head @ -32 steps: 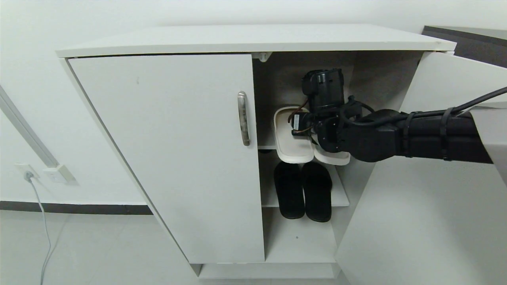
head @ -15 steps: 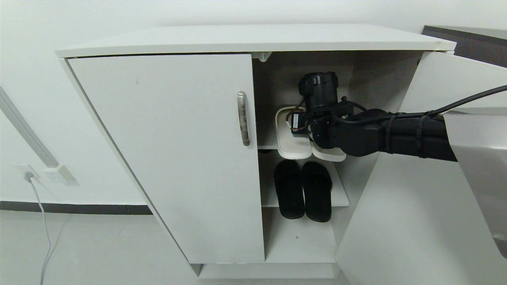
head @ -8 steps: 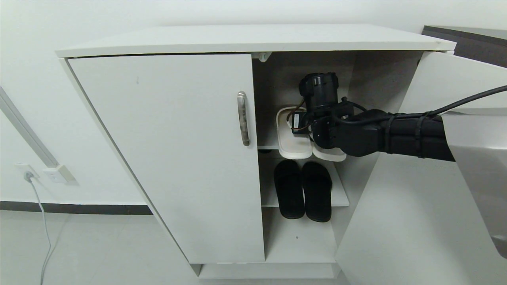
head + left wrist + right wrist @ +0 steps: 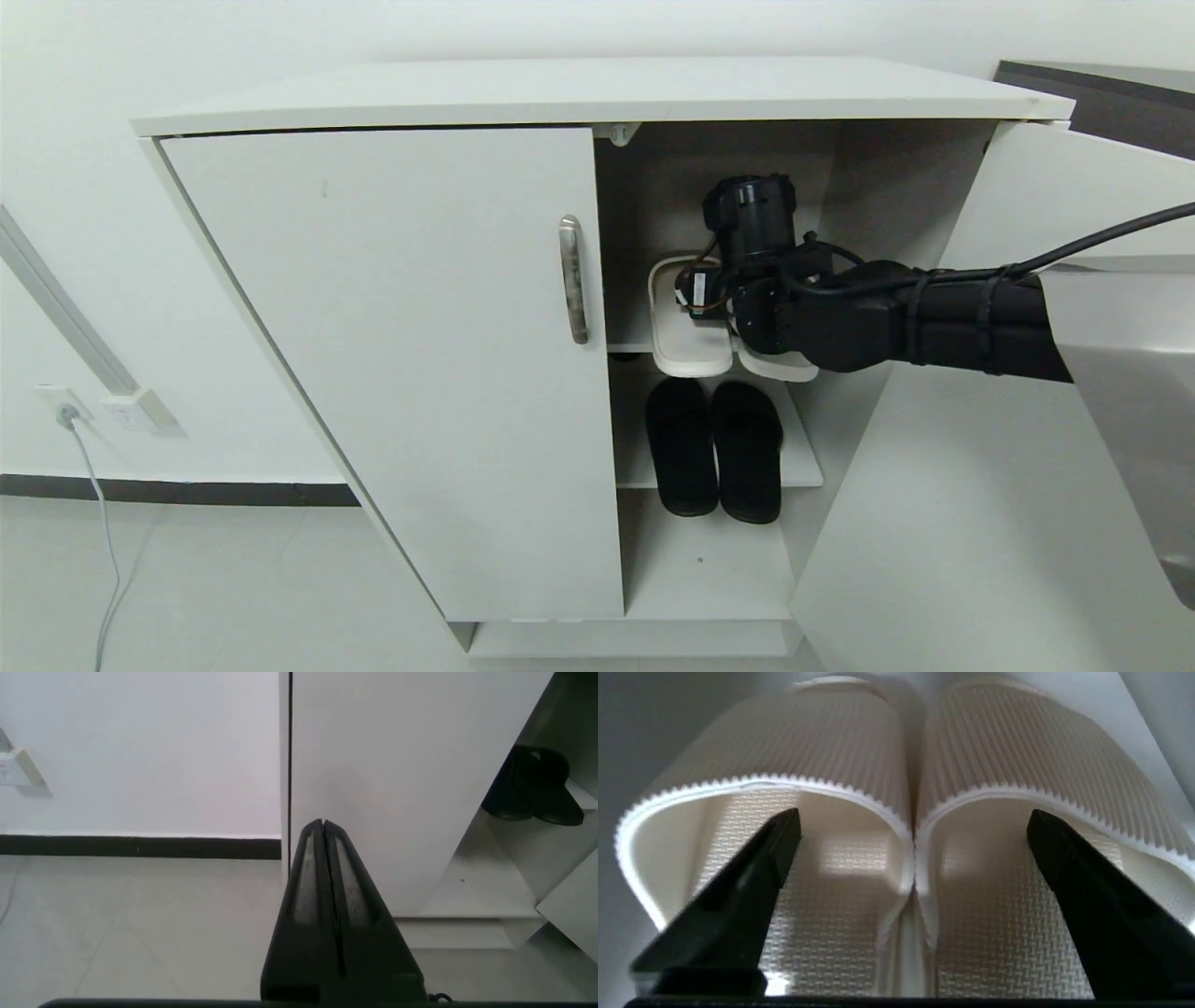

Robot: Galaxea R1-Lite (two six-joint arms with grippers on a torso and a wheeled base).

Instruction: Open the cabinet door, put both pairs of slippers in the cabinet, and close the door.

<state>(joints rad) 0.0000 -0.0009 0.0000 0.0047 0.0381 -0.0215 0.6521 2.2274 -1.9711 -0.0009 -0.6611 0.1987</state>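
On the upper shelf of a white cabinet, a pair of white slippers lies side by side, soles down. The right arm is stretched into the cabinet above them. A pair of black slippers sits on the shelf below. The cabinet's right door stands open and its left door is closed.

Seen from the right wrist, the right gripper has its jaws spread wide and grips nothing. One finger sits over each footbed of the white slippers, close to the ribbed straps. Seen from the left wrist, the left gripper hangs low outside the cabinet, jaws pressed together and empty.

Both pairs point the same way. Their long axis runs front to back, with toes toward the cabinet's rear wall and heels toward the open front. The white pair's heels look to overhang the shelf edge.

The main risks:
- **Snagged strap:** a finger pulled straight back could catch a strap and drag a slipper out, perhaps off the shelf.
- **Blocked door:** the overhanging heels may meet the right door as it swings shut, stopping it or knocking the pair askew.
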